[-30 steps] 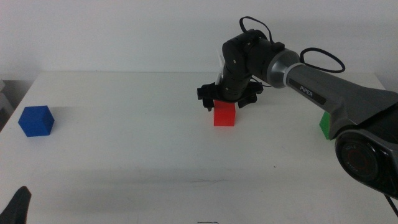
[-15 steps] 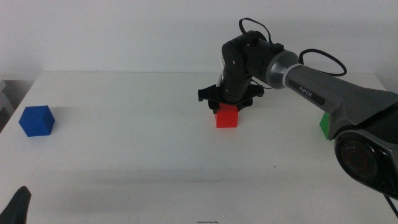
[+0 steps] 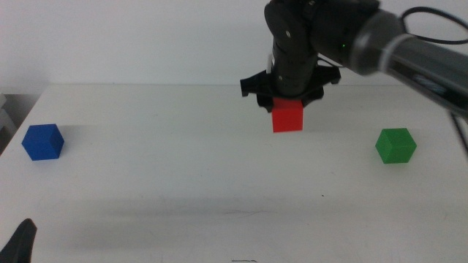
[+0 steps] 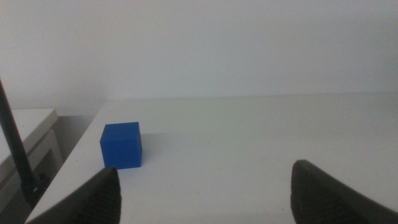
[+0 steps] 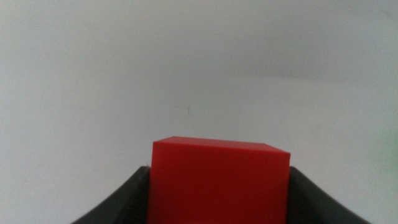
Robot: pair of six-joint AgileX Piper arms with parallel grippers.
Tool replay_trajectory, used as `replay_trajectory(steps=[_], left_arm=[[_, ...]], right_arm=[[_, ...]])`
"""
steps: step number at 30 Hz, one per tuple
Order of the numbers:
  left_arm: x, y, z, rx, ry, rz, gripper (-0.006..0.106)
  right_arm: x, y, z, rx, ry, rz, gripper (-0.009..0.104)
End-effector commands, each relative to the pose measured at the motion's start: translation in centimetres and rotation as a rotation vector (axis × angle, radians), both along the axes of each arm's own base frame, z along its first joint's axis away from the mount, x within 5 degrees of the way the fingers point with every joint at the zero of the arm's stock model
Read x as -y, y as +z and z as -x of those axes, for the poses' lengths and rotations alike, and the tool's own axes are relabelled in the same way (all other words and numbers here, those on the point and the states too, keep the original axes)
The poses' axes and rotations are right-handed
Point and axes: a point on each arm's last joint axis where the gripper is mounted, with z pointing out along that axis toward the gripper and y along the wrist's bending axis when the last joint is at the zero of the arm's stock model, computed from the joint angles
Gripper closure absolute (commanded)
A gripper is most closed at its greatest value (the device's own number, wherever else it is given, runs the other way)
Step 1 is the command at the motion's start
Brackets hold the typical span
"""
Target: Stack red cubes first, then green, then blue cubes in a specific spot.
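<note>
One matte red cube (image 3: 287, 116), clamped in right end effector (image 3: 288, 108), above white table (image 3: 183, 175)

The right claw (image 5: 219, 205) hides the red cube's (image 5: 219, 183) sides, and the picture's edge cuts off its bottom. The left claw (image 4: 202, 190) shows only its tips.
</note>
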Motion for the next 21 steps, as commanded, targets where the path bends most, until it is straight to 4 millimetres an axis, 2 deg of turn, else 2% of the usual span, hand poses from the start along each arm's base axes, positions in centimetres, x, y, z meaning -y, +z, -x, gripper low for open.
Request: replay_trajectory(steps=[1,2,3,7,15,21], left_arm=[[0.0,0.9,0.2,0.096,-0.003,0.014,0.007],[0.0,0.9,0.2,0.096,-0.003,0.014,0.007],[0.0,0.9,0.2,0.096,-0.003,0.014,0.007],[0.0,0.9,0.2,0.096,-0.003,0.014,0.007],[0.0,0.9,0.2,0.096,-0.003,0.014,0.007],[0.0,0.9,0.2,0.096,-0.003,0.014,0.007]], right_arm=[[-0.4,4.2,3.5,0.149,0.012,-0.101,0.096],[-1.4,3.3,5.6,0.167,0.022,-0.175,0.096],[-1.8,2.5,6.5,0.174,0.026,-0.207,0.096],[-3.0,-1.2,8.5,0.17,-0.004,-0.207,0.096],[-4.8,-5.9,8.2,0.141,-0.077,-0.188,0.096],[-5.6,-7.3,8.3,0.117,-0.056,-0.176,0.096]])
